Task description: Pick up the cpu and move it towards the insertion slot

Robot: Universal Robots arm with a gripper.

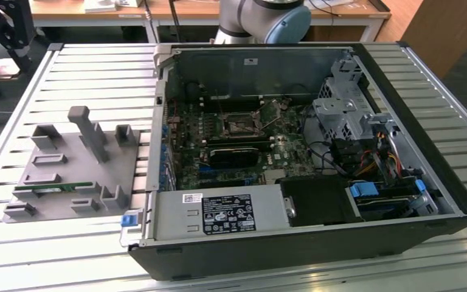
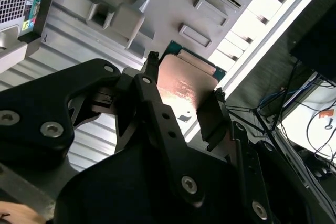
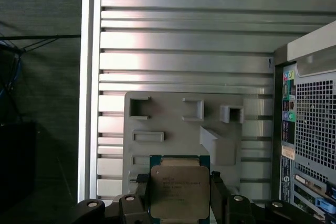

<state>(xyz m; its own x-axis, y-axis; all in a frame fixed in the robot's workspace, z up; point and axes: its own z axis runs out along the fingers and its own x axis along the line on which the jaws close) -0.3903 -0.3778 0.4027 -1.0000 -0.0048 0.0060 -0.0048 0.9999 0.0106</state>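
Note:
The cpu [image 3: 179,192] is a flat square chip with a silvery metal top and a green rim. It sits between my black fingers [image 3: 142,186], clear of the grey fixture plate [image 3: 173,124] seen beyond it. My gripper [image 3: 179,196] is shut on the cpu, one finger on each of two opposite edges. The second wrist view shows the same grip: the cpu [image 2: 184,85] in the gripper [image 2: 185,88], lit pinkish. The insertion slot [image 1: 239,126] is the square black socket with a metal frame on the motherboard, inside the open computer case [image 1: 298,255].
The grey fixture plate [image 1: 71,170] with raised blocks lies on the slatted table at the exterior view's left, with a green memory stick [image 1: 61,188] in it. A long black card [image 1: 233,156] sits just in front of the socket. Drive cages and cables [image 1: 355,134] crowd the case's right side.

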